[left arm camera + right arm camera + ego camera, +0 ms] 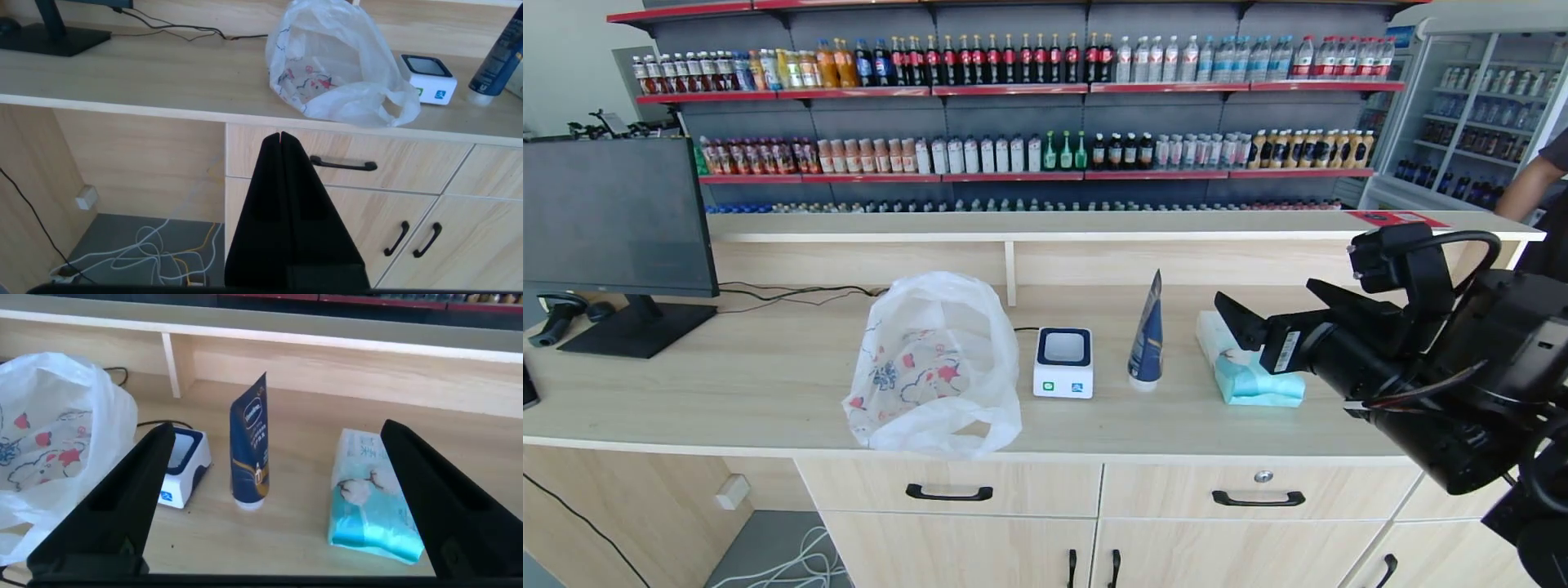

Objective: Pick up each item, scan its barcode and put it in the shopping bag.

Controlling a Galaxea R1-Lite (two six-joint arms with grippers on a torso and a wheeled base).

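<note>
A white plastic shopping bag (931, 367) (335, 61) (49, 449) slumps on the wooden counter (768, 376), with printed pictures on it. To its right stand a small white barcode scanner (1063, 362) (184, 465) (429, 77), an upright blue tube (1147, 335) (249, 441) (494, 61) and a flat teal tissue pack (1245, 367) (372, 502). My right gripper (1270, 302) (278, 431) hangs open above the counter's right part, near the tissue pack, holding nothing. My left gripper (280, 143) is shut and empty, low in front of the drawers below the bag.
A monitor (617, 216) and a handheld scanner (556, 318) occupy the counter's left end, with cables behind. A raised ledge (1094, 224) borders the back. Drawers with black handles (949, 492) sit under the counter. Bare counter lies between monitor and bag.
</note>
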